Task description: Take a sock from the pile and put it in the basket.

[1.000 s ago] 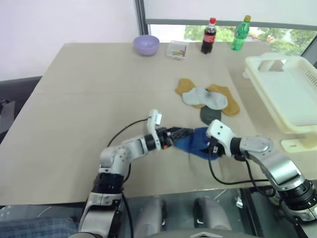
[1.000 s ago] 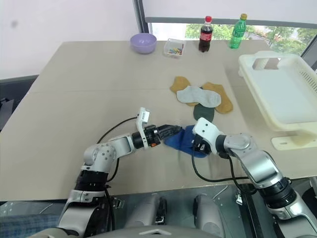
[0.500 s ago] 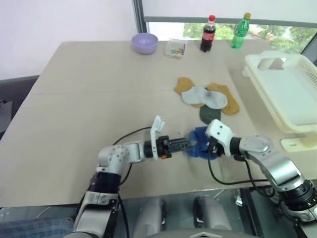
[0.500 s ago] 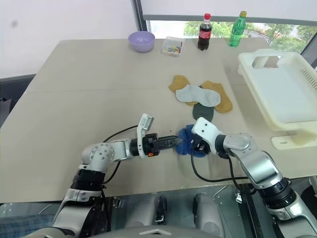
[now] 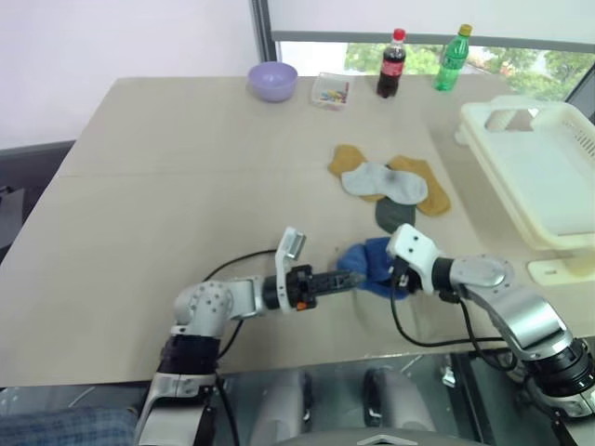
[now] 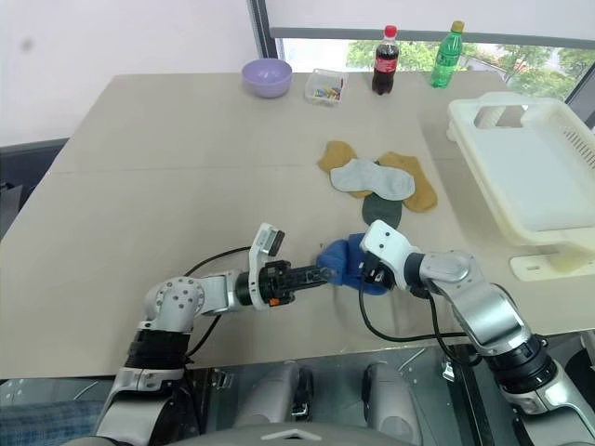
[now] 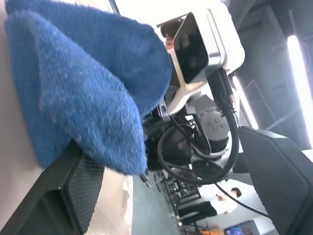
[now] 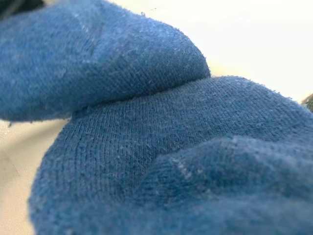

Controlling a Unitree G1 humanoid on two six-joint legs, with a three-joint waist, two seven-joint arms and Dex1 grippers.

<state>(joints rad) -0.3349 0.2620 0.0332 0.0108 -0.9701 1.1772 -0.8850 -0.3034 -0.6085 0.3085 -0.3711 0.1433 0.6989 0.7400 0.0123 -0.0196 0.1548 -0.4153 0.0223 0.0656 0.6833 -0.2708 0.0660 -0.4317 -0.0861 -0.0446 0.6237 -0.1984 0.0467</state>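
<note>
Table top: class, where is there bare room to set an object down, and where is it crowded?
Bare: the wide stretch of table between the lilac bowl and the left gripper. Crowded: the sock pile, the blue sock at the right gripper, and the basket beyond.

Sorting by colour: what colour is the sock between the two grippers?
Royal blue, plain; the sock shows best in the right wrist view.

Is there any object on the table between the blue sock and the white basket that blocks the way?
Nothing visible blocks it. The blue sock lies at the right gripper, and bare table runs from there to the basket on the right. The pile sits farther back, beside that path rather than on it.
</note>
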